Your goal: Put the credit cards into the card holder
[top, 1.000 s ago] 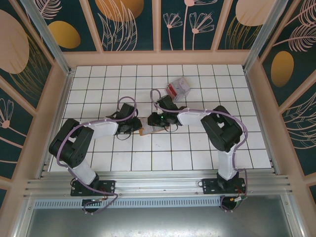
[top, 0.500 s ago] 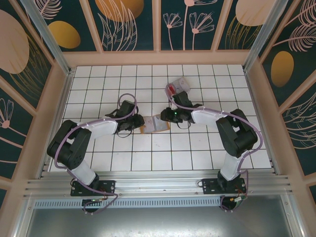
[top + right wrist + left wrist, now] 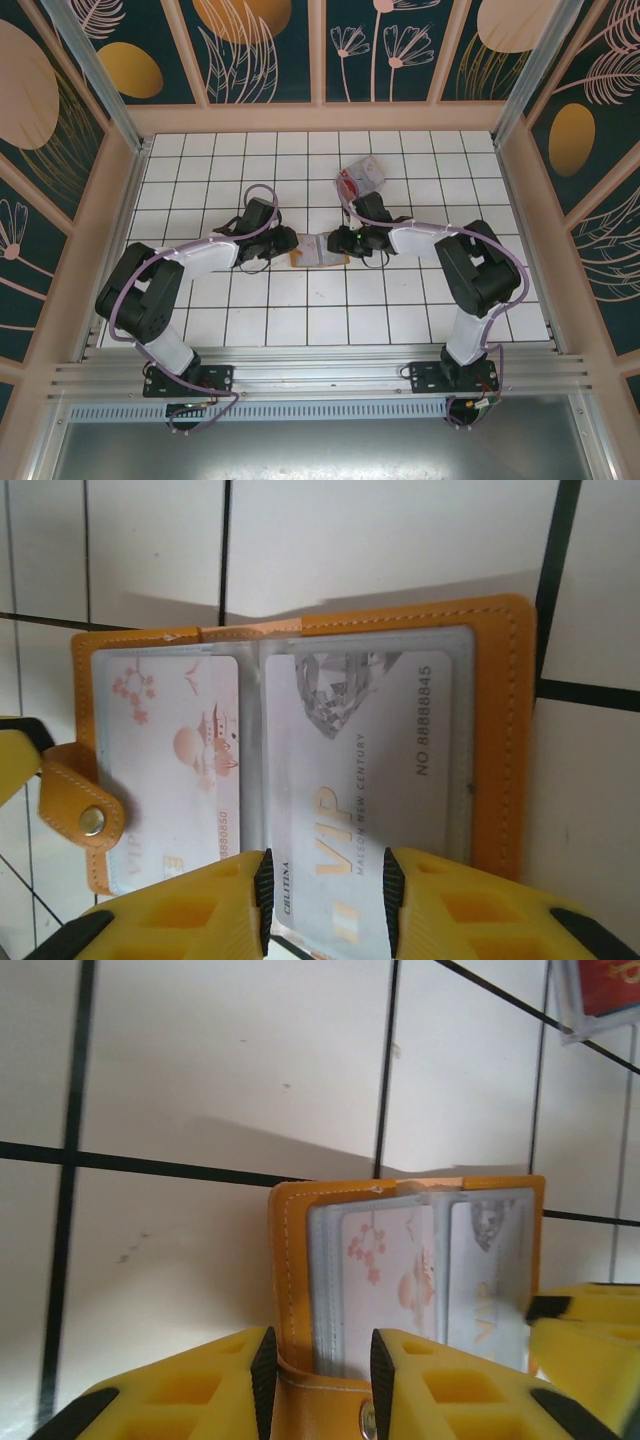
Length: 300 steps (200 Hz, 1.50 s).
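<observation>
While open flat, stitched orange card holder shows glossy rectangular credit cards.

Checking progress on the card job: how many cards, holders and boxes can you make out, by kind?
Cards in the card holder's sleeves: 2, a pink-patterned card and a grey VIP card
Red card in the clear plastic box: 1
Orange card holder: 1
Clear plastic box: 1
Total: 5
</observation>
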### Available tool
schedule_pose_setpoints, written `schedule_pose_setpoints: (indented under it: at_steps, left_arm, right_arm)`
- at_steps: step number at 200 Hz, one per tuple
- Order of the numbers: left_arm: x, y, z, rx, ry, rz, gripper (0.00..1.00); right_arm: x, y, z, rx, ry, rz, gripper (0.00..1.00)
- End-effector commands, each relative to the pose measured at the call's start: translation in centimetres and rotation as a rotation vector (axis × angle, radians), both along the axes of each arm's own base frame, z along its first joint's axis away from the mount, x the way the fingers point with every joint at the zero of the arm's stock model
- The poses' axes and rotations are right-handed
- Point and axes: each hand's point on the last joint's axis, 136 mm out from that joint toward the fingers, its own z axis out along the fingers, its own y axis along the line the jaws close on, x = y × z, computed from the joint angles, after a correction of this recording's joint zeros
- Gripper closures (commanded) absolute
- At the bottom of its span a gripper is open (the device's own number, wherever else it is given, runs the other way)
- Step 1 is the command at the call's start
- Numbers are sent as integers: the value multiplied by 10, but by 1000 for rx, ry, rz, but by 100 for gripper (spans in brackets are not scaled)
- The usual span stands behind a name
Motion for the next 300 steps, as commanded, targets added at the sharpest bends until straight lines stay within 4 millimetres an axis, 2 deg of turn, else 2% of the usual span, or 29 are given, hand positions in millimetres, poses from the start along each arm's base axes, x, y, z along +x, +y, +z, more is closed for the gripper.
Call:
schedule_pose_setpoints:
  at_steps: [1, 26, 43, 77, 107, 118, 123, 135, 185, 210, 231, 258, 281, 290, 300]
  left_arm:
    - [-4, -5, 3, -25, 3, -11, 66]
    - [-12, 19, -17, 93, 37, 35, 62]
    - [-18, 24, -27, 107, 62, 47, 59]
    - [-22, 9, -32, 16, 92, 28, 54]
    - [-18, 4, -35, 3, 95, 22, 48]
    - [-16, -1, -30, -23, 89, 10, 48]
    - [-17, -2, -39, -21, 111, 6, 48]
    - [-17, -7, -39, -44, 117, -2, 47]
    - [-16, -18, -25, -83, 106, -30, 42]
    - [-24, -22, -25, -13, 125, -75, 39]
    - [-30, -13, -35, 94, 155, -89, 40]
    - [-32, -3, -43, 159, 174, -81, 47]
    - [-31, -2, -42, 164, 170, -70, 65]
    - [-30, -3, -40, 159, 165, -70, 78]
    - [-27, -4, -36, 152, 155, -69, 87]
  right_arm:
    - [0, 5, -7, 15, 4, 30, 64]
    - [-3, 5, -13, 18, 15, 30, 63]
    - [-5, 4, -17, 15, 23, 28, 64]
    - [-7, 3, -19, 11, 27, 31, 63]
    - [-6, 3, -20, 11, 27, 31, 63]
    - [-6, 3, -20, 13, 27, 31, 63]
    - [-7, 2, -20, 11, 29, 30, 63]
    - [-7, 2, -21, 8, 28, 28, 63]
    - [-9, 1, -27, 3, 39, 26, 63]
    - [-9, 1, -28, 1, 43, 25, 63]
    - [-9, 1, -28, 1, 44, 25, 62]
    - [-8, 0, -29, -2, 43, 24, 62]
    - [-9, -1, -30, -8, 47, 22, 62]
    - [-9, -1, -32, -11, 49, 22, 63]
    - [-9, -1, -31, -10, 48, 22, 62]
